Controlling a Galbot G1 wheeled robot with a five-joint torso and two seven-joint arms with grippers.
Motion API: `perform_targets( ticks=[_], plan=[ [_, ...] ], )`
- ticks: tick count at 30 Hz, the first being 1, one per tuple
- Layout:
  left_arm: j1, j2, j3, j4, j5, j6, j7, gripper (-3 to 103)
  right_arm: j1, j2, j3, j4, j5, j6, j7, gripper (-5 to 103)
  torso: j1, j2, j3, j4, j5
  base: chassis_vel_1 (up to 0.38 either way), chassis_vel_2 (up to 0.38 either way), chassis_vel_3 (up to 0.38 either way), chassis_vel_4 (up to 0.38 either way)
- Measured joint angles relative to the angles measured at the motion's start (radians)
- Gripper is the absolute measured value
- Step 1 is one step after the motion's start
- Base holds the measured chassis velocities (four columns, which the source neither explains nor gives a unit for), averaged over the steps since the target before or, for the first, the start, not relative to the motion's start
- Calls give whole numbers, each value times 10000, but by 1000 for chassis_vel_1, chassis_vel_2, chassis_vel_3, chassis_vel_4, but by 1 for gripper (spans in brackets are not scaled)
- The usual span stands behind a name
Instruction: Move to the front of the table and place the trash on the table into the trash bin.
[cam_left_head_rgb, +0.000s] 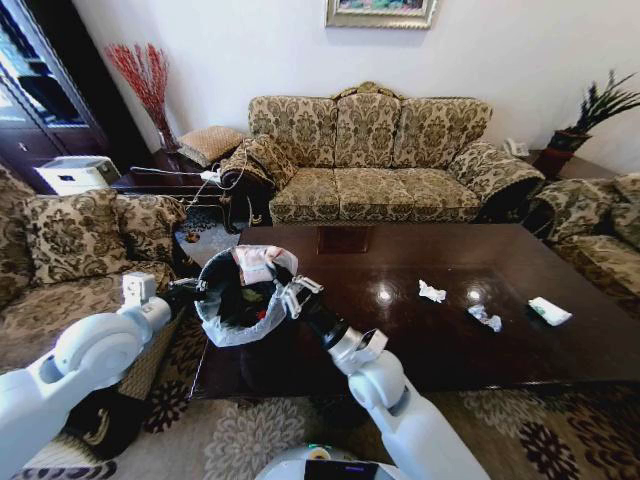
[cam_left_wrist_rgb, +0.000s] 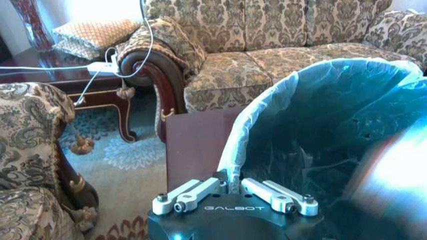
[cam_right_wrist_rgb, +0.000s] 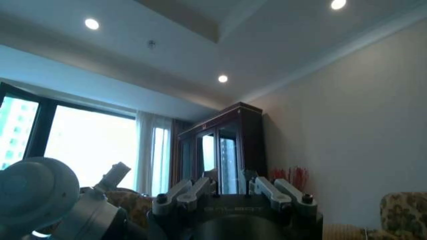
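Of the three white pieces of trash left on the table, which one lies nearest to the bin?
The crumpled paper wad nearest the table's middle. The silvery wrapper and the flat white packet lie farther from the bin, toward the robot's right.

Left claw (cam_left_wrist_rgb: 233, 192) clamped shut, right claw (cam_right_wrist_rgb: 230, 192) parted.

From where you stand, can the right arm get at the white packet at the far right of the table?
Probably yes. The right gripper is over the bin at the table's left end, but only the paper wad and the silvery wrapper lie on the table between it and the packet. It is a long sideways stretch, so reach may fall short.
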Motion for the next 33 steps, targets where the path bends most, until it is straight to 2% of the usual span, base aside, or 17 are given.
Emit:
perform_targets(
  ticks=[2,4,6,7,8,9,10,11,13,14,17,19,22,23,26,33],
  plan=[
    [4,-37,-1,-16,2,-3,0,0,-56,35,24,-19,-16,3,15,31,0,0,0,0,0,0,0,0,0],
    [4,-39,-1,-18,3,-4,0,0,-68,39,32,-20,-10,5,17,31,0,0,0,0,0,0,0,0,0],
    [5,-54,-1,-9,13,-8,3,0,-208,67,122,75,250,37,114,41,0,0,0,0,0,0,0,0,0],
    [3,-57,-1,30,18,-11,6,0,-293,77,194,173,273,0,473,47,0,0,0,-1,1,0,0,0,0],
    [-1,-70,0,84,34,-20,3,0,-440,87,365,298,63,-372,1201,52,0,0,0,-1,0,0,0,0,0],
    [-1,-70,0,84,34,-20,3,0,-440,87,365,298,63,-372,1201,52,0,0,0,-1,0,0,0,0,0],
    [-4,-91,1,117,51,-32,2,0,-558,88,538,312,-64,-588,1768,58,0,0,0,-1,0,0,0,0,0],
    [-5,-119,3,134,61,-40,2,0,-668,87,737,251,-87,-599,2231,58,0,0,0,-1,0,0,0,0,0],
    [-5,-180,3,140,72,-46,8,0,-933,41,1355,59,154,-867,2714,69,0,0,0,0,0,0,0,0,0],
    [-5,-180,3,140,72,-46,8,0,-933,41,1355,59,154,-867,2714,69,0,0,0,0,0,0,0,0,0],
    [-2,-250,18,140,112,-53,29,0,-1158,7,2340,-474,1400,-1483,3511,85,0,0,0,-1,2,0,0,0,0],
    [-5,-272,27,136,120,-56,31,0,-1159,18,2624,-726,1713,-1559,3687,85,0,0,0,-2,2,0,0,0,0],
    [-36,-389,75,101,145,-87,42,0,-761,120,3549,-2004,2886,-2000,3990,99,0,0,0,0,0,-7,-9,15,20],
    [-36,-389,75,101,145,-87,42,0,-761,120,3549,-2004,2886,-2000,3990,99,0,0,0,0,0,-21,-26,46,60],
    [-41,-532,101,-11,182,-113,41,0,-171,249,4241,-3299,3818,-2355,4471,100,1,-1,1,2,2,-54,-31,61,70],
    [71,-730,71,-177,291,-116,53,0,504,324,4994,-4901,3610,-2081,5083,100,1,-1,1,0,3,-141,-133,157,144]
  ],
)
